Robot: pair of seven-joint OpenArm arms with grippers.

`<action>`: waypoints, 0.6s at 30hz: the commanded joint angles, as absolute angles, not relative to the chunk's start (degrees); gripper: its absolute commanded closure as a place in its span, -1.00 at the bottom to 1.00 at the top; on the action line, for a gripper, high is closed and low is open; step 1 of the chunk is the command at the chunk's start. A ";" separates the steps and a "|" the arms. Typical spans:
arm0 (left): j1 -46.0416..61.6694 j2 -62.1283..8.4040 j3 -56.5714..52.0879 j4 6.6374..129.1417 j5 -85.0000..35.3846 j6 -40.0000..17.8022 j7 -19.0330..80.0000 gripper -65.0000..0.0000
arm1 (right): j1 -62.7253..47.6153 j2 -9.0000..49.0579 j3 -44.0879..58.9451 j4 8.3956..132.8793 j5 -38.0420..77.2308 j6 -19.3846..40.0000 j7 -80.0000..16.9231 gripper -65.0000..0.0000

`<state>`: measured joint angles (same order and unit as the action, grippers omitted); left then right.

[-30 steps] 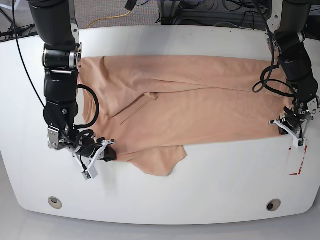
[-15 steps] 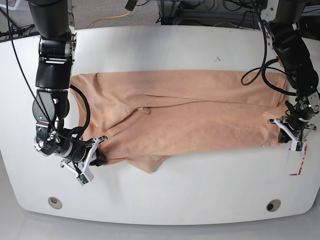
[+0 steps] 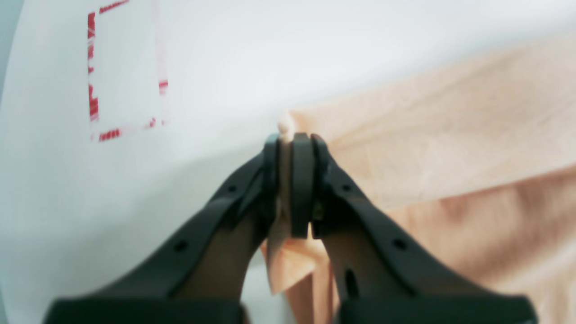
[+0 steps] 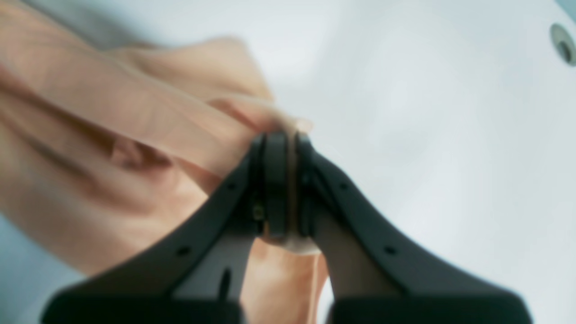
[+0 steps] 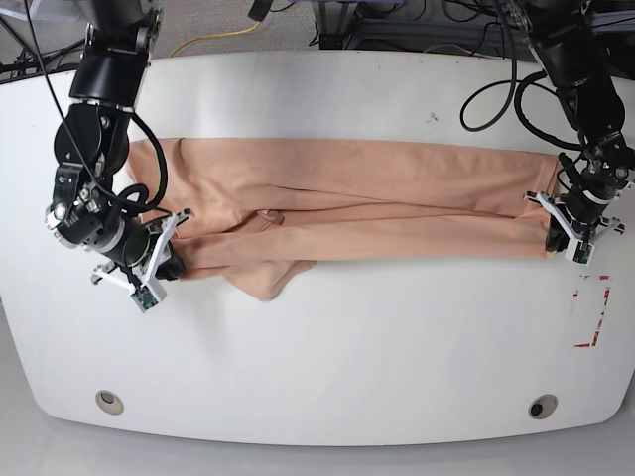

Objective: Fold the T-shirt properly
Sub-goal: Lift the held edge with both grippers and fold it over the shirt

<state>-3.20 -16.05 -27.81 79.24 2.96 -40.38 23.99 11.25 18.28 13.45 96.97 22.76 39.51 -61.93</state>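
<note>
The peach T-shirt (image 5: pixel 367 203) lies stretched in a long band across the white table (image 5: pixel 327 347), with a loose flap hanging down at its lower left (image 5: pixel 268 280). My left gripper (image 5: pixel 564 236) is shut on the shirt's right corner; in the left wrist view (image 3: pixel 290 139) a bit of cloth (image 3: pixel 427 148) sticks out between its pads. My right gripper (image 5: pixel 167 266) is shut on the shirt's left lower edge; in the right wrist view (image 4: pixel 281 137) the cloth (image 4: pixel 135 148) bunches into the closed jaws. The emoji print is hidden.
A red dashed rectangle is marked on the table by the right edge (image 5: pixel 591 312), also in the left wrist view (image 3: pixel 121 72). Two round holes sit near the front edge (image 5: pixel 109 401) (image 5: pixel 542 407). Cables lie behind the table (image 5: pixel 417 20).
Both grippers have moved toward the table's back, carrying the shirt's front edge with them. The shirt has gone from a wide spread to a narrow band.
</note>
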 commanded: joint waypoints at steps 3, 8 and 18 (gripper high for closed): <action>-1.10 -17.01 -28.09 84.26 2.24 -40.00 22.64 1.00 | 6.90 18.95 15.25 102.99 23.16 39.52 -61.14 1.00; 2.07 -17.01 -28.18 87.08 2.24 -40.00 22.64 1.00 | 1.36 18.95 16.57 106.68 23.16 39.52 -61.14 1.00; 7.34 -17.10 -32.75 87.69 2.24 -40.00 22.64 1.00 | -4.53 18.86 19.38 107.12 23.16 39.43 -61.14 1.00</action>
